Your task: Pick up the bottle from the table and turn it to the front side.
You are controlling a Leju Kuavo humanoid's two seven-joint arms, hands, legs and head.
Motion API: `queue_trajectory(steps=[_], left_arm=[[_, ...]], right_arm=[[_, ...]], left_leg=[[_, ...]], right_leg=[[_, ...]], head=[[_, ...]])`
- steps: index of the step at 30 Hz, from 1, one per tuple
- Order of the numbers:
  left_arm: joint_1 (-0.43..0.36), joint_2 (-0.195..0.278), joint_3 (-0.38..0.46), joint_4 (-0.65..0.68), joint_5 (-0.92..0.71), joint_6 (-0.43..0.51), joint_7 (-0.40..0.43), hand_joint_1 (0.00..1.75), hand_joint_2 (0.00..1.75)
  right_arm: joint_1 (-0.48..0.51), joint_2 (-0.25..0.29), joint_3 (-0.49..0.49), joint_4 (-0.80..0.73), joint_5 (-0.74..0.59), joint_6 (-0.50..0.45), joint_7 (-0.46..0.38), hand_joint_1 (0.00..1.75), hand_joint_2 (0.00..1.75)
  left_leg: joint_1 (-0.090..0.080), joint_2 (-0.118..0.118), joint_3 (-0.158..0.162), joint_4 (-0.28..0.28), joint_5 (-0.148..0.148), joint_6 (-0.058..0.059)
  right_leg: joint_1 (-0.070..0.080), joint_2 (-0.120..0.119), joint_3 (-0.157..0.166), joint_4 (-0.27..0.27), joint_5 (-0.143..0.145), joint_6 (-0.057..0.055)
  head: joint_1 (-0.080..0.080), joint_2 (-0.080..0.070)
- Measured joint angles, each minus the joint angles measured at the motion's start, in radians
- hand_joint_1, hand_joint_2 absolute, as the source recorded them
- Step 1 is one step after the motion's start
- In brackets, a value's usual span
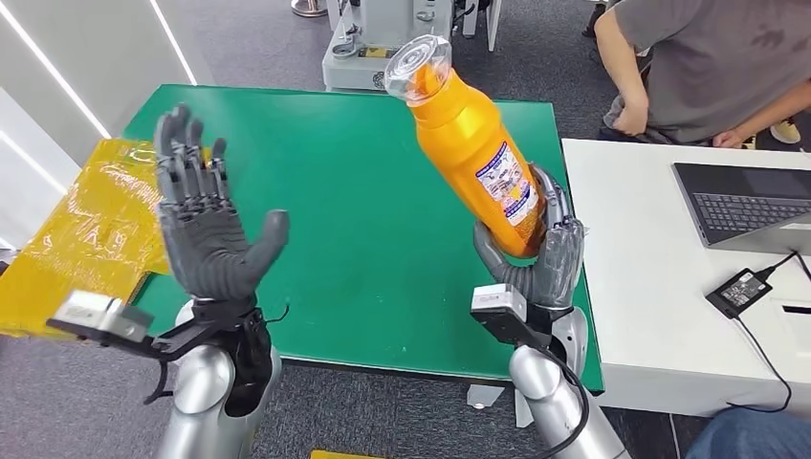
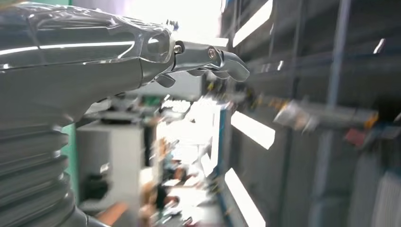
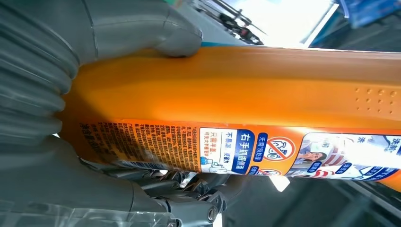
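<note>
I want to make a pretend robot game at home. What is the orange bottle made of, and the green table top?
The tall orange bottle held by the right robot hand looks like smooth, glossy plastic: light shines off it, and it has a see-through cap and a printed label. The flat green table top looks like a dull, matte mat or board with hardly any shine; I can't tell which.
</note>
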Motion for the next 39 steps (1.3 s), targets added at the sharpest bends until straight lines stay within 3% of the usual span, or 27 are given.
queue_trajectory(steps=[7, 20, 30, 39], left_arm=[[-0.086, 0.001, -0.068, 0.100, -0.096, -0.122, 0.070, 0.00, 1.75], [-0.134, -0.014, -0.090, 0.168, -0.144, -0.184, 0.083, 0.00, 1.75], [-0.142, -0.014, -0.098, 0.170, -0.150, -0.237, 0.084, 0.00, 1.75], [-0.147, -0.016, -0.098, 0.171, -0.156, -0.256, 0.093, 0.00, 1.75]], right_arm=[[0.042, 0.012, 0.007, -0.088, 0.018, 0.000, -0.013, 1.75, 1.75], [0.044, 0.012, 0.094, -0.082, 0.016, 0.069, -0.009, 1.75, 1.75], [0.008, 0.012, 0.160, -0.023, 0.163, 0.185, 0.078, 1.75, 1.75], [-0.026, 0.012, 0.172, 0.004, 0.353, 0.201, 0.168, 1.75, 1.75]], left_leg=[[0.000, 0.000, 0.000, 0.000, 0.000, 0.000], [0.000, 0.001, 0.000, 0.000, 0.000, 0.000], [0.000, 0.001, 0.000, 0.000, 0.000, 0.000], [0.000, 0.001, 0.000, 0.000, 0.000, 0.000]], right_leg=[[0.000, 0.001, 0.000, 0.000, 0.000, 0.000], [0.000, 0.001, 0.000, 0.000, 0.000, 0.000], [0.000, 0.001, 0.000, 0.000, 0.000, 0.000], [0.000, 0.001, 0.000, 0.000, 0.000, 0.000]], head=[[0.000, 0.000], [0.000, 0.000], [0.000, 0.000], [0.000, 0.000]])
